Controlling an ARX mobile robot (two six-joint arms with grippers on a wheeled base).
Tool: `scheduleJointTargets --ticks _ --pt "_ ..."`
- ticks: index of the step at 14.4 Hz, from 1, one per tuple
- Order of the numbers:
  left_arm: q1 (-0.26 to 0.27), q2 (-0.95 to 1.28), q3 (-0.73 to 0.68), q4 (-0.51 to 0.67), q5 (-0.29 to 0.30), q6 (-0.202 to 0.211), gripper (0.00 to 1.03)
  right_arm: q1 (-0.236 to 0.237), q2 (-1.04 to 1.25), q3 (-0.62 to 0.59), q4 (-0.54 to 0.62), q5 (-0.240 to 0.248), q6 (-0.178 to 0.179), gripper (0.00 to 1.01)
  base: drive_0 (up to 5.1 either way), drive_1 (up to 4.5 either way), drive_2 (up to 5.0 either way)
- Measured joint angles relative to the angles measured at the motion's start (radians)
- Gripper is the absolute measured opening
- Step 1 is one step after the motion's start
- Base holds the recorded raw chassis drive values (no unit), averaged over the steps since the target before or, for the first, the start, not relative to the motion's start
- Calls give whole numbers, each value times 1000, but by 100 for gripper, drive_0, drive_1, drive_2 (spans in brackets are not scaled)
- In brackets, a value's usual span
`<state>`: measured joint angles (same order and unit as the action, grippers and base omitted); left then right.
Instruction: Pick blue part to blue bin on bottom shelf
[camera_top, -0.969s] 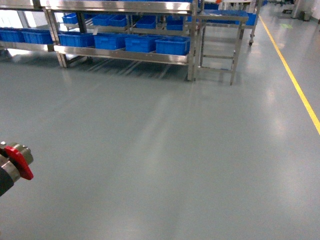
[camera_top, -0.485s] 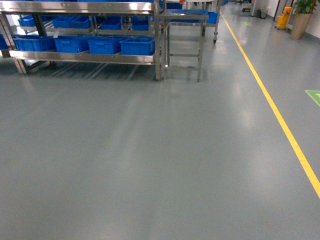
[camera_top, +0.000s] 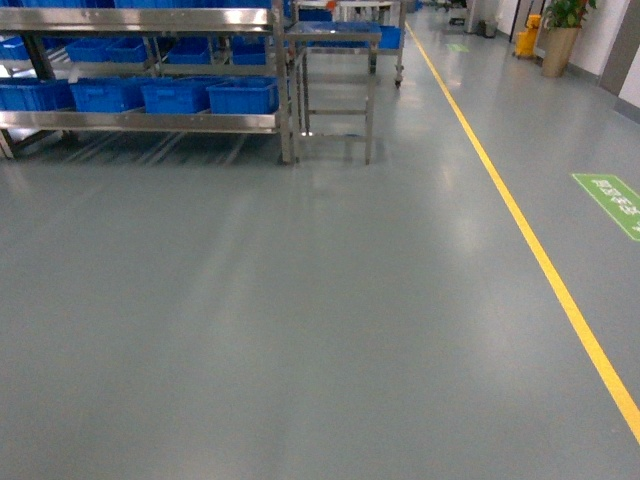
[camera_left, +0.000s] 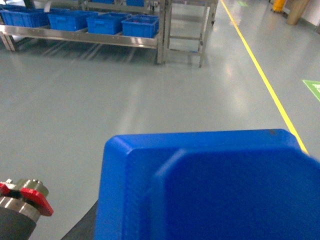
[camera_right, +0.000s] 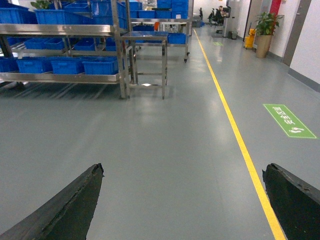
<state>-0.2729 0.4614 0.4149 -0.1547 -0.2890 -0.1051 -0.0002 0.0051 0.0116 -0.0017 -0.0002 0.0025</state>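
Up close in left wrist cam, blue part fills frame, L grip unclear; R gripper wide open, empty.

The blue part fills the left wrist view from 6 to 4 o'clock: bright blue, smooth plastic, with a rounded upper corner and a raised stepped panel with a chamfered edge. It sits very close to the lens, its lower edges cut off.

The bottom shelf lies at 10 o'clock in the head view, a stainless-steel rail low over the grey floor. On it stands a row of blue crates; which 1 is the blue bin cannot be told.
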Motion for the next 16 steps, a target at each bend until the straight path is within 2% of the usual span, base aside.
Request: scheduleJointTargets --ticks 16 --pt "3 3 0 2 -2 0 44 0 0 0 2 0 0 98 -153 -153 -153"
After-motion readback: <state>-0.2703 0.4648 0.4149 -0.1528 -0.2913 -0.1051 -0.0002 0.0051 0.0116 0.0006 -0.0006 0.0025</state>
